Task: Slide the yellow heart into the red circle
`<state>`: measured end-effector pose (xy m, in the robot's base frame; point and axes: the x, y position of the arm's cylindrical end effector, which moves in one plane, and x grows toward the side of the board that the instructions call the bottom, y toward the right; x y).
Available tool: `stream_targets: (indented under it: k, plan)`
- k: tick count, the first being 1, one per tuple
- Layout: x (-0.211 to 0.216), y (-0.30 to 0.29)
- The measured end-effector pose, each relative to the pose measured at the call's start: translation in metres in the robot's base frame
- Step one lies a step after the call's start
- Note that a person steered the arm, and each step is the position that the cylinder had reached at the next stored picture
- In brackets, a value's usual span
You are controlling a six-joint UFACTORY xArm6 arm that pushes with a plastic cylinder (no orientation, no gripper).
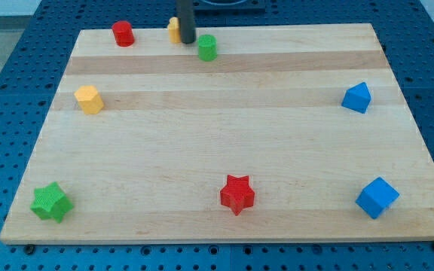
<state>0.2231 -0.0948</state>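
Yellow heart (173, 28) sits at the tabletop's (224, 143) top edge, half hidden behind my tip (187, 41), which touches its right side. No fingers here, only a rod. Red circle (123, 33) waits near, leftward. Looks light, stiff, likely to spin; push squarely on its right flank. Green circle (207, 47) sits just right.
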Motion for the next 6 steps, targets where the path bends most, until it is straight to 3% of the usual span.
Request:
stream_targets:
  k: [2,3,4,6]
  plan:
    - [0.000,0.029]
    - [-0.029,0.036]
    - [-0.030,0.032]
    - [-0.031,-0.034]
